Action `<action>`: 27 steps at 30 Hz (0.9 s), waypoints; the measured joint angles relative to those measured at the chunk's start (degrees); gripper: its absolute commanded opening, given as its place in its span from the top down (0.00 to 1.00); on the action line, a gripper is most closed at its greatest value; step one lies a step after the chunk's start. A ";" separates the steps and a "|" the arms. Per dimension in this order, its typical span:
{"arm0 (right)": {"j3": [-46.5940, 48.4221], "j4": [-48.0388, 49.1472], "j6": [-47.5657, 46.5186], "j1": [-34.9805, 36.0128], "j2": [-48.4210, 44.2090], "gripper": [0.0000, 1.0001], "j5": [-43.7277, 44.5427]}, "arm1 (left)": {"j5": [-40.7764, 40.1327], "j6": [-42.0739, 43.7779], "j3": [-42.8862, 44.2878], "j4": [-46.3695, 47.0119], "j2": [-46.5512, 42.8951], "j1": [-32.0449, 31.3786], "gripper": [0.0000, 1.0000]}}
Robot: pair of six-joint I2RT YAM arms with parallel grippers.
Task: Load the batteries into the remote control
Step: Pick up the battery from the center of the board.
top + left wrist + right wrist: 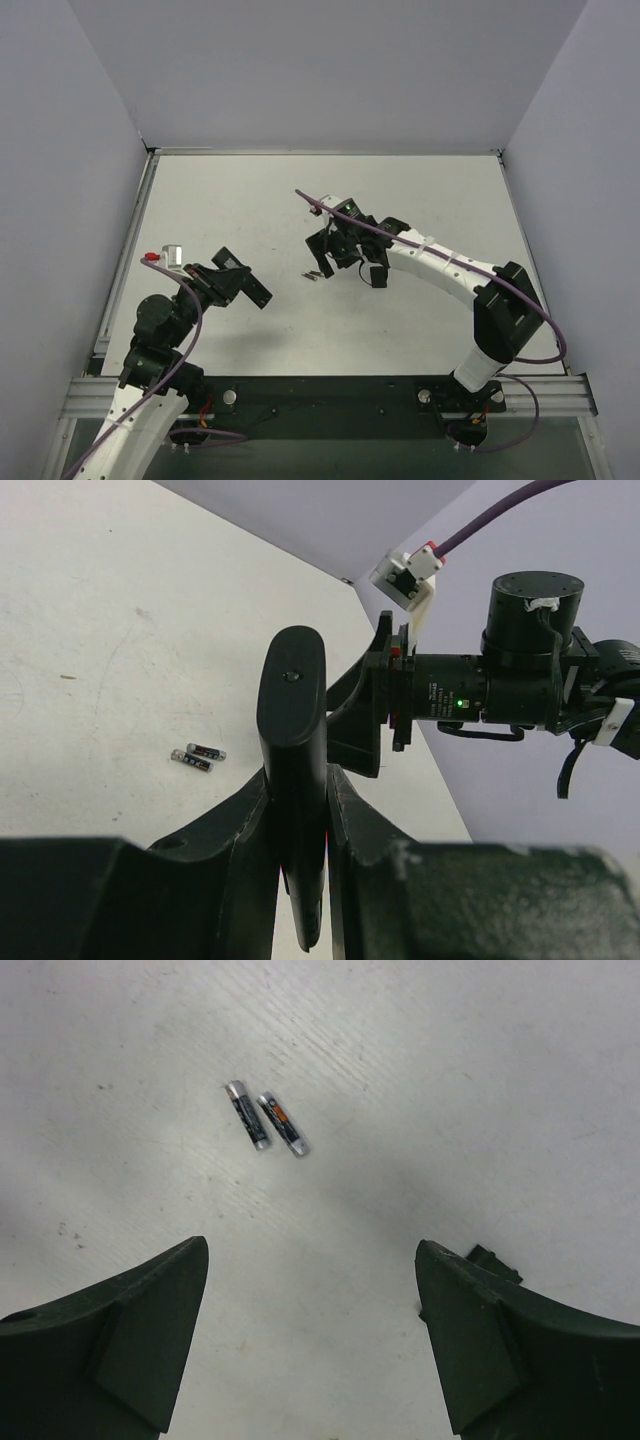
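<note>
Over on the left, the left gripper [297, 815] is clamped tight on the remote control [292, 710], with the black bar poking up between its fingers above the table [420, 200]. Mid-table, the two batteries [283, 1125] lie side by side, almost touching. Just to their right, the right gripper [310, 1260] hangs over them, jaws spread wide and holding nothing.

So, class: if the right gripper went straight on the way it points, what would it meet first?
Probably the tabletop, close to the two batteries lying side by side; depth is hard to judge.
</note>
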 measured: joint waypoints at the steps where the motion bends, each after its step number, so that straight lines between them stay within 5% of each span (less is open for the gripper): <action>1: 0.98 0.24 -0.94 0.57 1.11 0.28 -0.59 | -0.24 0.39 0.35 -1.07 -0.70 0.00 1.00; 9: 9.22 -0.02 -5.73 4.83 12.41 0.61 -4.24 | -1.95 2.27 2.47 -8.79 -4.11 0.00 1.00; 27: 19.89 -2.89 -10.38 6.38 26.25 0.82 -5.42 | -2.84 2.32 2.49 -15.32 -5.77 0.00 1.00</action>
